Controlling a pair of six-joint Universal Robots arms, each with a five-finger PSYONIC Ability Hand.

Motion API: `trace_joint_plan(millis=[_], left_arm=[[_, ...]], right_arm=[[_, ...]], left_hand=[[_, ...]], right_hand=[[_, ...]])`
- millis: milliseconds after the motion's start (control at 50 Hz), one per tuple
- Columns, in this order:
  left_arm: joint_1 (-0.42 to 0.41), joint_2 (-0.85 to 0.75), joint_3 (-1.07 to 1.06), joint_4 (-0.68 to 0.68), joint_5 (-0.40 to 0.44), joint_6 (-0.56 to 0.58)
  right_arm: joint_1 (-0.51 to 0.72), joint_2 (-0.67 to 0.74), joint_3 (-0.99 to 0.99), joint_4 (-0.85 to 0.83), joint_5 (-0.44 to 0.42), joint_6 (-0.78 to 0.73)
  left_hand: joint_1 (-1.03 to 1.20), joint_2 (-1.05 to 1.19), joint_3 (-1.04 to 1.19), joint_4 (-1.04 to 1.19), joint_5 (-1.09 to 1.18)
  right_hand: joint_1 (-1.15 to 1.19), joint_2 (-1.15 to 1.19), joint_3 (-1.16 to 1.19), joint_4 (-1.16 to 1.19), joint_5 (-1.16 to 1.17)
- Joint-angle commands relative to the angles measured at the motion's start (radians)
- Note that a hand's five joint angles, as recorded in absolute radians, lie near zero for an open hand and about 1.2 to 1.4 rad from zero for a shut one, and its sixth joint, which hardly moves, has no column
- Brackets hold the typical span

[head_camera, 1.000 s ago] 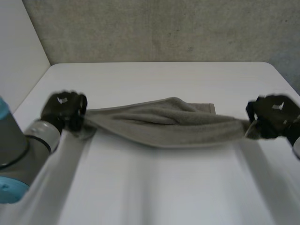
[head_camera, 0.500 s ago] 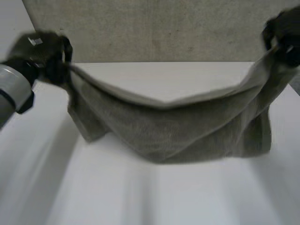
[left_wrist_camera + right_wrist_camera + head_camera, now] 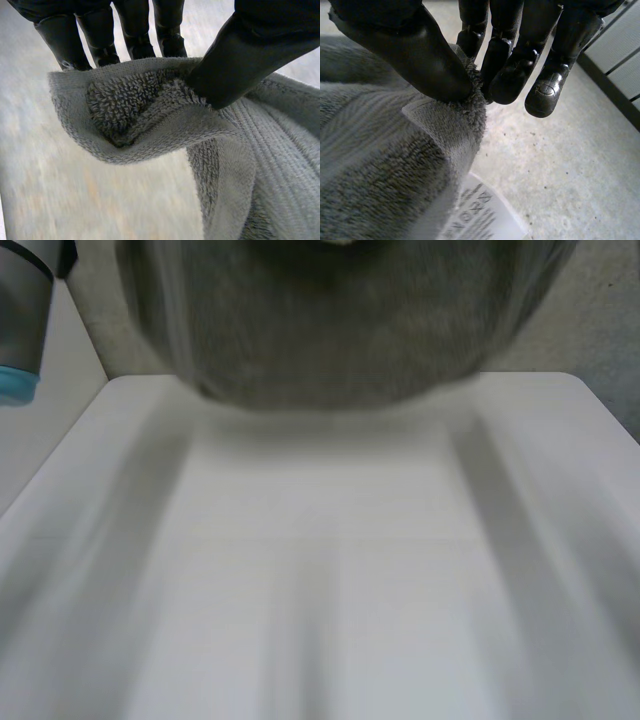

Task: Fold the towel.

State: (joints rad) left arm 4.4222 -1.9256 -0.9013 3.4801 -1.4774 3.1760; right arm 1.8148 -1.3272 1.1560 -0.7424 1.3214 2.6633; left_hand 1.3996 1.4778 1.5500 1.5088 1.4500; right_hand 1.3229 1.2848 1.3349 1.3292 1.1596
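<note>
Two robot hands [image 3: 250,55] [image 3: 420,55] pinch towel [image 3: 340,330] corners.

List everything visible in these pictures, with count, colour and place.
grey terry towel: one, grey, held up off the table
white care label: one, white, on the towel beside the right hand
white table: one, white, below the towel
rough grey wall: one, grey, behind the table
left arm: one, grey with light-blue cap, beside the towel
left hand: one, black, pinching the towel's edge
right hand: one, black, pinching a towel corner
</note>
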Motion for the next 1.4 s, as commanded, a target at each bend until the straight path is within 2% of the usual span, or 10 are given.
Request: trace_joint_plan(millis=[20, 180, 300, 460, 540, 700, 820, 940, 1180, 1400], left_arm=[[0.011, 0.051, -0.207, 0.111, 0.011, -0.074], [0.040, -0.006, -0.577, 0.142, 0.126, -0.053], [0.060, -0.078, -0.780, 0.218, 0.209, 0.082], [0.091, -0.132, -0.873, 0.228, 0.213, 0.303], [0.115, -0.115, -0.878, 0.220, 0.212, 0.325], [0.167, -0.032, -0.916, 0.178, 0.213, 0.325], [0.194, 0.059, -0.986, 0.157, 0.220, 0.326], [0.210, 0.214, -1.071, 0.151, 0.281, 0.325], [0.246, 0.502, -1.196, -0.027, 0.327, 0.323], [0.261, 0.438, -1.216, -0.027, 0.391, 0.328]], right_arm=[[-0.006, -0.026, 0.076, 0.138, -0.022, 0.083], [0.000, 0.095, 0.194, 0.526, -0.116, -0.008], [0.006, 0.204, 0.350, 0.583, -0.126, -0.132], [-0.003, 0.278, 0.438, 0.583, -0.122, -0.175], [-0.011, 0.266, 0.455, 0.586, -0.120, -0.164], [-0.049, 0.168, 0.502, 0.595, -0.106, -0.157], [-0.149, -0.016, 0.527, 0.698, -0.119, -0.157], [-0.193, -0.107, 0.513, 0.795, -0.126, -0.157], [-0.347, -0.345, 0.534, 1.074, -0.278, -0.189], [-0.410, -0.357, 0.548, 1.065, -0.378, -0.264]], left_hand=[[-0.003, -0.082, -0.154, -0.113, -0.228], [-0.003, -0.082, -0.154, -0.113, -0.228], [-0.003, -0.082, -0.154, -0.113, -0.228], [-0.003, -0.082, -0.154, -0.113, -0.228], [-0.003, -0.082, -0.154, -0.113, -0.228], [-0.003, -0.082, -0.154, -0.113, -0.228], [-0.003, -0.082, -0.154, -0.113, -0.228], [-0.003, -0.082, -0.154, -0.113, -0.228], [-0.003, -0.082, -0.154, -0.113, -0.228], [-0.003, -0.082, -0.154, -0.113, -0.228]], right_hand=[[0.073, 0.111, 0.061, 0.067, 0.062], [0.073, 0.111, 0.061, 0.067, 0.062], [0.073, 0.111, 0.061, 0.067, 0.062], [0.073, 0.111, 0.061, 0.067, 0.062], [0.073, 0.111, 0.061, 0.067, 0.062], [0.073, 0.111, 0.061, 0.067, 0.062], [0.073, 0.111, 0.061, 0.067, 0.062], [0.073, 0.111, 0.061, 0.067, 0.062], [0.073, 0.111, 0.061, 0.067, 0.062], [0.073, 0.111, 0.061, 0.067, 0.062]])
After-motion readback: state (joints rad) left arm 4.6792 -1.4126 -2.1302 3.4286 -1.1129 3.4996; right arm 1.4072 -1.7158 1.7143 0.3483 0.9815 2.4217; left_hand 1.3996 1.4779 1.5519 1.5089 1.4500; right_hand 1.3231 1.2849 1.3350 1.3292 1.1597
